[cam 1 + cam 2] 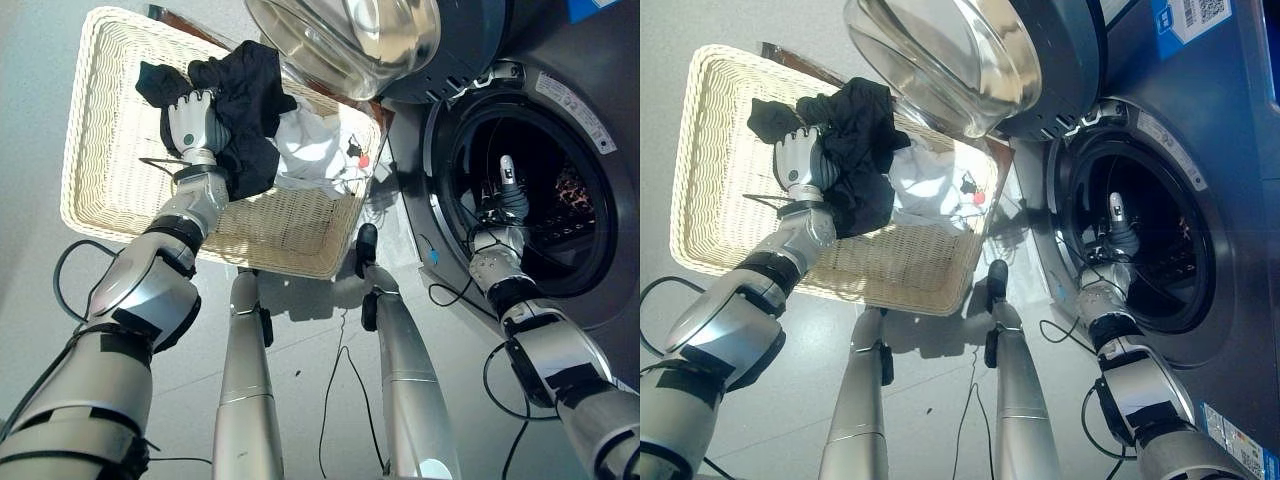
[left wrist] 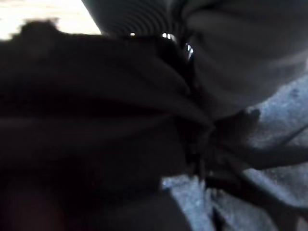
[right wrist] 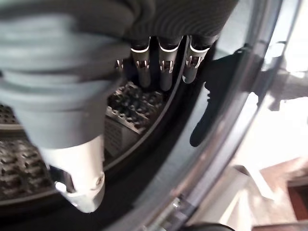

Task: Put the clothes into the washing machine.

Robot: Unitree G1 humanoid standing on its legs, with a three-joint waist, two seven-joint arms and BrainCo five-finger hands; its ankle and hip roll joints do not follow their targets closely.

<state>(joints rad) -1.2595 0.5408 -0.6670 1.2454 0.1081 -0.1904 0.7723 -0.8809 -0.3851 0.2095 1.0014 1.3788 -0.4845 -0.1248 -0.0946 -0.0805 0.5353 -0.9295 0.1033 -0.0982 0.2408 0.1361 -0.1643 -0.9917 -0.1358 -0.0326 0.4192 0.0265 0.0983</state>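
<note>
A black garment is bunched up over the wicker basket. My left hand is shut on it, with its fingers curled into the cloth; dark folds of the black garment lie right against it in the left wrist view. A white garment with small red marks lies in the basket beside the black one, toward the washer. My right hand is inside the round opening of the washing machine. Its fingers are straight and hold nothing, with the perforated drum past them.
The washer's glass door stands swung open above the basket's far corner, between basket and drum. No clothes can be seen in the drum. The basket rests on grey floor to the washer's left.
</note>
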